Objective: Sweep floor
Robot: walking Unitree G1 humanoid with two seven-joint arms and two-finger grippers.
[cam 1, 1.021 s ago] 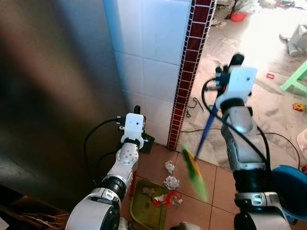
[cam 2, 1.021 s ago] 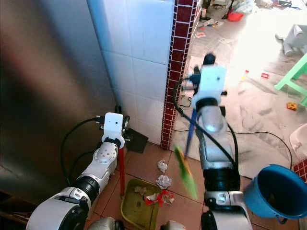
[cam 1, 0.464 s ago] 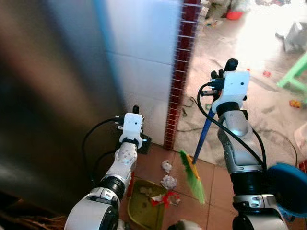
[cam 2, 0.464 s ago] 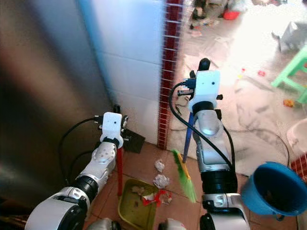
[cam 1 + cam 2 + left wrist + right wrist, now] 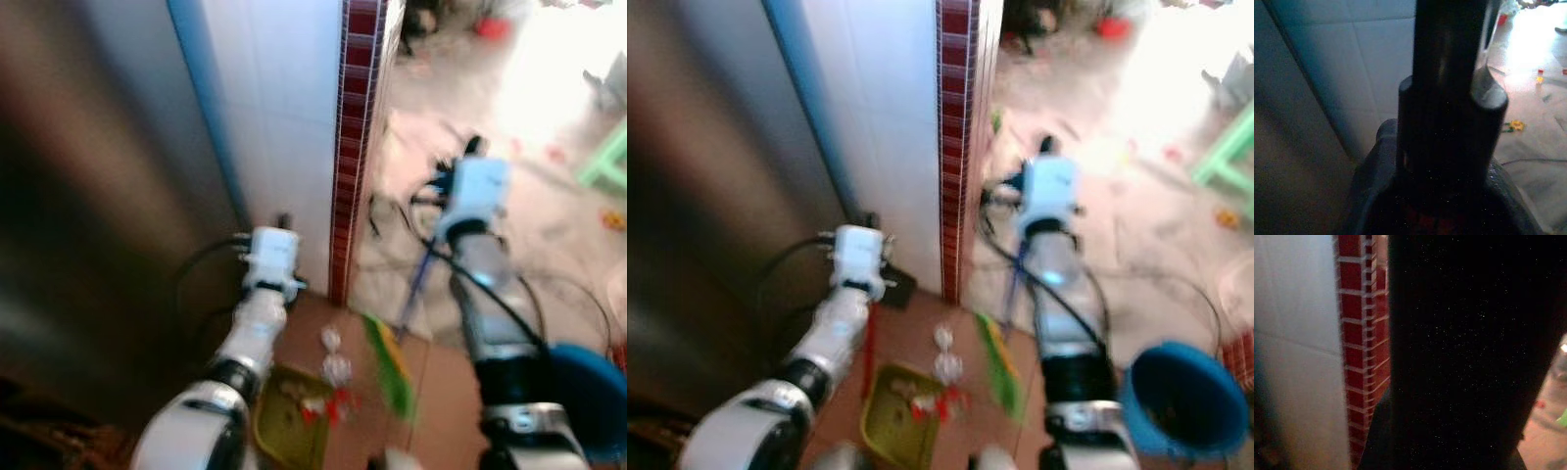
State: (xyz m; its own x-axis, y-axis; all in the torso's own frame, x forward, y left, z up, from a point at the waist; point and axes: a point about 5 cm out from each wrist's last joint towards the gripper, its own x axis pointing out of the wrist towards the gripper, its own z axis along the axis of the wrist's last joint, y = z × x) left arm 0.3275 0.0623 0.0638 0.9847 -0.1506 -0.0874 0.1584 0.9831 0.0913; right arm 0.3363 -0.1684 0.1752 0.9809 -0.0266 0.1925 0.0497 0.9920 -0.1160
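Observation:
The head views are blurred. My left gripper (image 5: 282, 223) is shut on the dark top of a red dustpan handle (image 5: 867, 345). The yellow-green dustpan (image 5: 286, 429) rests on the terracotta floor below and holds bits of litter. My right gripper (image 5: 474, 149) is shut on the blue broom handle (image 5: 419, 286). The green bristles (image 5: 390, 364) sit just right of the pan. Two crumpled white papers (image 5: 333, 354) and a red wrapper (image 5: 335, 403) lie between the bristles and the pan's mouth. Both wrist views are dark, with the held handles close before the lens.
A white tiled wall with a red-brick tiled corner strip (image 5: 355, 147) stands straight ahead, and a dark metal surface (image 5: 108, 196) is to its left. A blue bucket (image 5: 1178, 406) sits by my right side. Cables, a green stool (image 5: 607, 157) and scattered bits lie on the bright floor beyond.
The whole picture has shifted and blurred, so the camera has moved. Both grippers keep their hold. The broom head stays beside the litter near the pan.

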